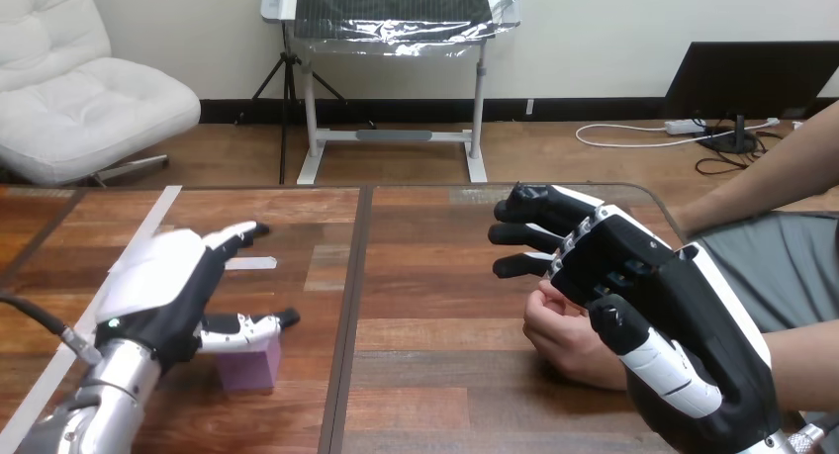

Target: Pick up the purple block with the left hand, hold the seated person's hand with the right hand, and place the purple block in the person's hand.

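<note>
Reaching in over the near left corner of the table [425, 306] with the left hand [158, 296] — released, fingers straight and loose, gripping nothing, thumb stretched over the top of the purple block [249, 367], set flat on the wood near the front edge, left of the centre seam; touching or just clear, hard to say. Coming in at the near right corner with the right hand [673, 316], likewise unclenched, fingers spread leftward above the person's hand [559, 330], thumb just beside it — no curl round it visible. Resting loosely fisted near the right edge, under those fingers. Farther back, toward the left edge, a short white tape strip [249, 263] stuck flat.
</note>
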